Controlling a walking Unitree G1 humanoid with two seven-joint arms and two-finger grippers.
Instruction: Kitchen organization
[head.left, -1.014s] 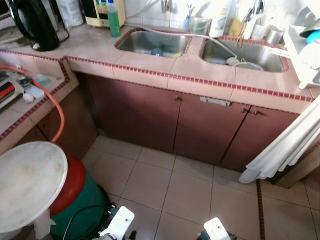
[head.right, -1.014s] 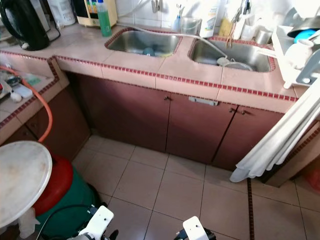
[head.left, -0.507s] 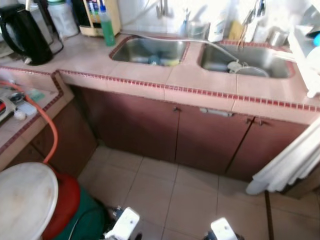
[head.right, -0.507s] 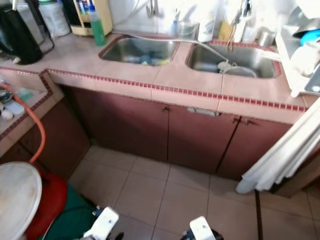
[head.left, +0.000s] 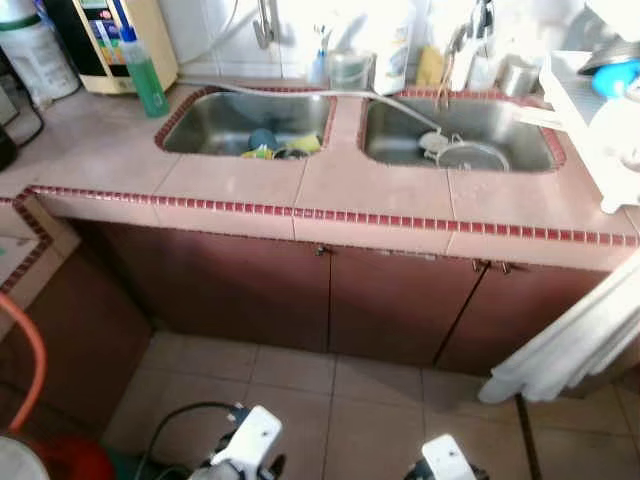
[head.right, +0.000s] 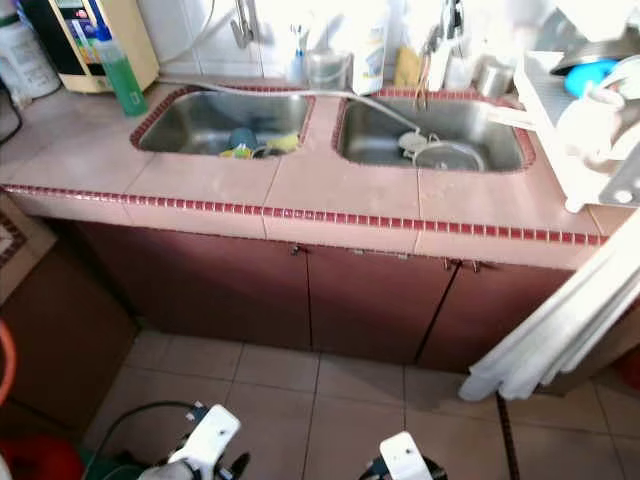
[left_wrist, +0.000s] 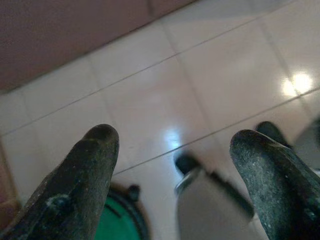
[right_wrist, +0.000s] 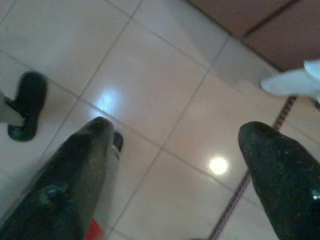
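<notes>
A pink tiled counter (head.left: 370, 195) holds a double steel sink. The left basin (head.left: 215, 125) contains a blue cup (head.left: 262, 138) and yellow-green items. In the right basin (head.left: 500, 125) lie a round metal strainer (head.left: 472, 155) and a white piece. A green soap bottle (head.left: 147, 85) stands at the left basin's corner. Both arms hang low over the floor tiles, left arm (head.left: 250, 440) and right arm (head.left: 443, 458). My left gripper (left_wrist: 175, 140) is open with nothing in it. My right gripper (right_wrist: 177, 127) is open too, with bare floor between its fingers.
Brown cabinet doors (head.left: 400, 310) run under the counter. A white cloth (head.left: 570, 340) hangs at the right, below a white dish rack (head.left: 600, 110) holding a blue bowl. An orange hose (head.left: 30, 370), a red lid (head.left: 75, 460) and a black cable (head.left: 180, 415) sit at the lower left.
The camera has turned right and closer to the sinks, so the kettle and the round white lid have almost left the picture. Both arms still hang low and open.
</notes>
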